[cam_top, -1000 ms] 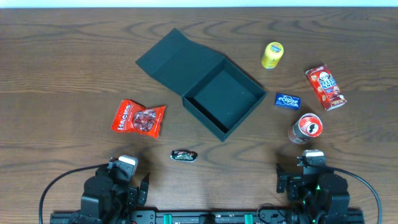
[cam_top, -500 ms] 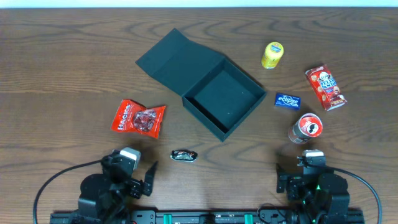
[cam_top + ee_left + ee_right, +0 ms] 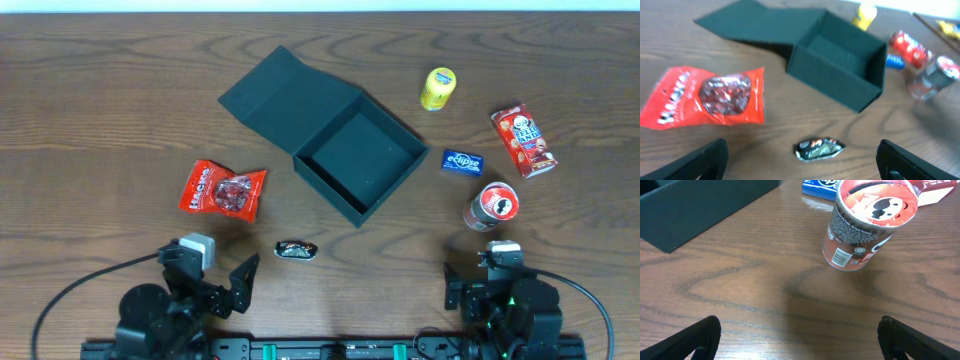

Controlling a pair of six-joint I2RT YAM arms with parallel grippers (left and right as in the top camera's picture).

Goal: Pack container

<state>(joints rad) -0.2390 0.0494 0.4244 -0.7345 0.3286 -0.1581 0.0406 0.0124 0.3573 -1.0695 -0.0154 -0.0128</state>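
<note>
We see our left hand (image 3: 801,156) spread wide and empty; our right hand (image 3: 799,330) is wide too, touching nothing.

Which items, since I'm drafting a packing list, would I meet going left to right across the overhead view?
By their centres: red snack bag → container → yellow tub → blue mint pack → Pringles can → red snack box. The small wrapped candy overlaps the container's span, so it is omitted.

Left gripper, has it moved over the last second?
Yes. In the overhead view the left gripper has swung rightward and up the table, nearer the small dark wrapper, which has not shifted.
</note>
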